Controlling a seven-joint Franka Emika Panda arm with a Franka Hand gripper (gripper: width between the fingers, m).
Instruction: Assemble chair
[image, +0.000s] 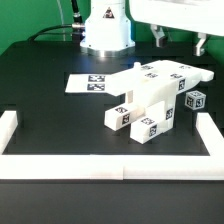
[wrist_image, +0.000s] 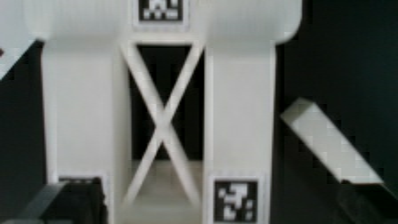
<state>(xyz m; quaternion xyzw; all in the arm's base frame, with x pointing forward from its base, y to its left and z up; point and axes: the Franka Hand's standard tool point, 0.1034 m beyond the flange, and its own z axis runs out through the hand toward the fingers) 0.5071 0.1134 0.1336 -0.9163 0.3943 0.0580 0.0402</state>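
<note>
Chair (image: 150, 100) is a mostly joined set of matte white blocky parts, sitting mid-tabletop (image: 50, 115) toward the exterior view's right, inside the low wall (image: 10, 130). Flat slabs and chunky pieces are fitted together, with black-and-white tags on most faces. The wrist view is basically all leg frame (wrist_image: 160, 110): 2 uprights, a thin X brace between them, and a tag near each end. 1 small block (image: 196, 99) sits just beside the rest. The arm (image: 175, 12) reaches in up above the parts, with its gripper (image: 181, 42) spread wide and holding nothing.
</note>
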